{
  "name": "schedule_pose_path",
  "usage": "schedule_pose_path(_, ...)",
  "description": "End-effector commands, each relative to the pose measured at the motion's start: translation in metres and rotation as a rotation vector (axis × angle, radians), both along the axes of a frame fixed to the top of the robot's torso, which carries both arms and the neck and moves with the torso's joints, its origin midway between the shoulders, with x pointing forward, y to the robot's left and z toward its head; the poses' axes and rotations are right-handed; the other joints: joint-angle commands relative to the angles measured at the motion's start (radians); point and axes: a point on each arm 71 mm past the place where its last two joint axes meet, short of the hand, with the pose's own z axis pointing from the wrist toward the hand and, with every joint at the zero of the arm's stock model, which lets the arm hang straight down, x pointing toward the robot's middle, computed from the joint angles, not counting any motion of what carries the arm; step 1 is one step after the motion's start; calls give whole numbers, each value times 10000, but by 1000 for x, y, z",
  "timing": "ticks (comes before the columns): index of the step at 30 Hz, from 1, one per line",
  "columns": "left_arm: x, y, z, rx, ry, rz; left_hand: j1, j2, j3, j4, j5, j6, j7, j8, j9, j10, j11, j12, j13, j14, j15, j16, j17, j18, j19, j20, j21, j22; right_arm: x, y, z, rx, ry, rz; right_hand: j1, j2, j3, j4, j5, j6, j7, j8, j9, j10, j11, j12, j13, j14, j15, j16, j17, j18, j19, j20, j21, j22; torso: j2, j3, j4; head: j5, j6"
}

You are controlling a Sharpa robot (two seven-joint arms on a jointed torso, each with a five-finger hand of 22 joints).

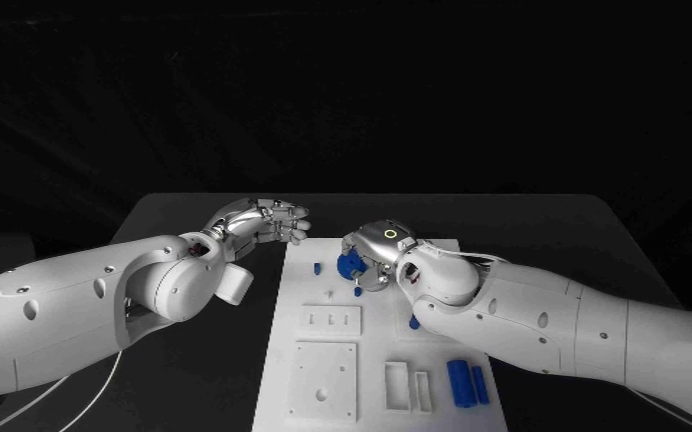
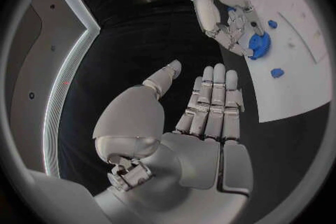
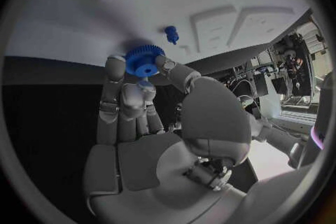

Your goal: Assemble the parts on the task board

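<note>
1. While the right hand (image 1: 378,252) hovers over the far end of the task board (image 1: 325,392), its fingertips pinch a blue gear (image 3: 144,61).
2. The left hand (image 1: 267,222) hangs over the black table (image 1: 188,214) just left of the board's far corner, fingers extended side by side, holding nothing.
3. 2 blue cylinders (image 1: 466,382) lie side by side at the board's near right.
4. A small blue peg (image 1: 317,268) stands near the far left edge.

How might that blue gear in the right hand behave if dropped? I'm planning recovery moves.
The blue gear, held at the right hand's fingertips, looks rigid and probably light. Being round, it might roll on edge across the task board; its teeth likely aid grip.
</note>
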Motion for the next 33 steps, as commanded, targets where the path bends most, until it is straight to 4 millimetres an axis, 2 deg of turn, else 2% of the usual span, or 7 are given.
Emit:
schedule_pose_path(1, -1, -2, 1, -55, -82, -179, -93, -14, 16, -62, -9, -71, 223, -45, -9, 5, 21, -52, -16, 34, 12, -70, 15, 156, -59, -14, 29, 120, 0, -2, -5, -277, 101, -121, -16, -81, -46, 27, -56, 897, 213, 41, -13, -27, -63, 35, -12, 15, -91, -68, 18, 134, 376, -273, -37, 175, 5, -11, 11, -14, -28)
schedule_pose_path(8, -1, -2, 1, -65, -83, -205, -95, -14, 19, -66, -8, -72, 224, -45, -8, 5, 21, -53, -15, 34, 12, -71, 16, 157, -59, -14, 29, 121, -1, -1, -5, -229, 85, -84, -10, -121, -48, 39, -57, 885, 211, 41, 3, -19, -68, 42, -10, 20, -96, -69, 26, 134, 381, -278, -38, 176, 8, -8, -6, -2, -28)
schedule_pose_path(18, -1, -2, 1, -64, -80, -204, -97, -15, 23, -72, -8, -73, 224, -45, -7, 6, 21, -54, -15, 34, 12, -72, 18, 157, -60, -14, 30, 122, -2, 3, -6, -237, 157, 6, -102, -178, -115, 109, -57, 840, 219, 26, 25, -19, -60, 47, -7, 25, -90, -74, 41, 134, 388, -273, -37, 180, 2, -13, 7, -22, -51)
schedule_pose_path(33, -1, -1, 1, -56, -76, -185, -103, -16, 28, -80, -8, -73, 224, -44, -6, 7, 21, -56, -14, 33, 13, -74, 21, 157, -61, -13, 30, 123, -2, 6, -6, -250, 156, -24, -91, -148, -109, 133, -56, 831, 219, 25, 39, -22, -60, 47, -6, 26, -89, -78, 48, 134, 387, -281, -42, 178, 0, -11, 1, -19, -55)
